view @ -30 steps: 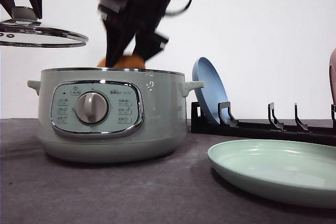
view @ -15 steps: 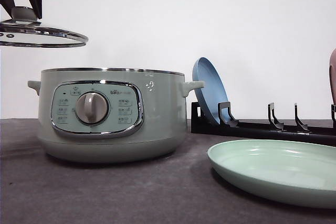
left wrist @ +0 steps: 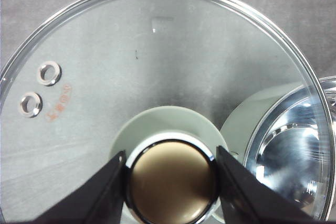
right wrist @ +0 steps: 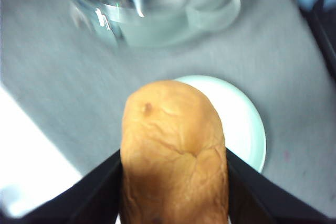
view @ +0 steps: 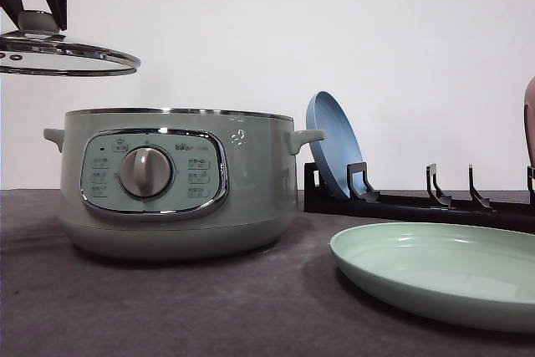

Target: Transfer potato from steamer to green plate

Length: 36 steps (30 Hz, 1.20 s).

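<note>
Matte black, wedge-shaped fingers (left wrist: 105,192) are showing at the lower frame corners on the left gripper (left wrist: 170,184); the right gripper (right wrist: 173,182) is showing matching smooth black fingers (right wrist: 100,190).

My steamer (view: 171,181) looks like smooth plastic, pale green and a bit shiny, with a bright metal ring round its buttons and a metal rim on top. Its inside is shiny metal like a mirror. The lid (left wrist: 157,93) I hold is clear glass with a thin metal edge, two small metal rings and a shiny knob (left wrist: 170,182). The potato (right wrist: 173,156) has dull, wrinkly orange-brown skin. The green plate (view: 443,277) is smooth and soft-looking, not very shiny. The blue plate (view: 333,152) is smooth too. The rack (view: 418,198) looks like black plastic. The table (view: 209,307) is dark, dull and a little rough. My fingers (left wrist: 102,192) are black and matt.
</note>
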Motion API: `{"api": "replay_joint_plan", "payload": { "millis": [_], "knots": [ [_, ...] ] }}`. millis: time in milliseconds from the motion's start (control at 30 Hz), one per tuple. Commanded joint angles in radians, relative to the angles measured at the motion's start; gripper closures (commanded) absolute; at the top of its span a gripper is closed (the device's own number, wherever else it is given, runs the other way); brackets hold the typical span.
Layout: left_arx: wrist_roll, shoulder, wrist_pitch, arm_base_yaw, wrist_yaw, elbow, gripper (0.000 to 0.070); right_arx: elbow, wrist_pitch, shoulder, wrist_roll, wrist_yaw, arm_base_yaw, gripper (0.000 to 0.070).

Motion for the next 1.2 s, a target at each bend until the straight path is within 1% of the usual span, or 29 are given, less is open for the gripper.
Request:
{"api": "replay_joint_plan", "payload": {
  "millis": [0, 167, 267, 333, 467, 600, 800, 1033, 1100, 1167],
  "knots": [
    [-0.013, -0.012, -0.008, 0.0, 0.004, 0.05, 0.07, -0.097, 0.052, -0.028, 0.054, -0.003, -0.002, 0.0469],
    [-0.017, -0.012, -0.008, 0.0, 0.004, 0.05, 0.07, -0.377, 0.237, -0.109, 0.145, -0.003, -0.01, 0.0469],
    [-0.017, -0.012, -0.008, 0.0, 0.004, 0.05, 0.07, -0.511, 0.362, -0.106, 0.178, -0.002, -0.01, 0.0469],
    [-0.017, -0.012, -0.006, 0.0, 0.004, 0.05, 0.07, -0.595, 0.473, -0.09, 0.195, -0.002, -0.01, 0.0469],
    [-0.017, -0.009, -0.002, 0.0, 0.004, 0.05, 0.07, -0.703, 0.643, -0.038, 0.224, 0.001, -0.015, 0.0469],
    [-0.029, -0.009, -0.001, 0.0, 0.004, 0.05, 0.07, -0.749, 0.761, 0.038, 0.25, 0.007, -0.02, 0.0469],
    [-0.032, -0.009, -0.001, -0.001, 0.004, 0.05, 0.07, -0.751, 0.852, 0.151, 0.258, 0.008, -0.022, 0.0469],
    [-0.032, -0.008, -0.001, -0.001, 0.004, 0.05, 0.07, -0.751, 0.855, 0.207, 0.258, 0.027, -0.022, 0.0468],
    [-0.032, -0.008, -0.001, -0.001, 0.004, 0.05, 0.07, -0.75, 0.857, 0.204, 0.26, 0.027, -0.022, 0.0444],
    [-0.032, -0.008, -0.001, -0.001, 0.004, 0.05, 0.07, -0.748, 0.856, 0.197, 0.263, 0.029, -0.022, 0.0381]
  ]
}}
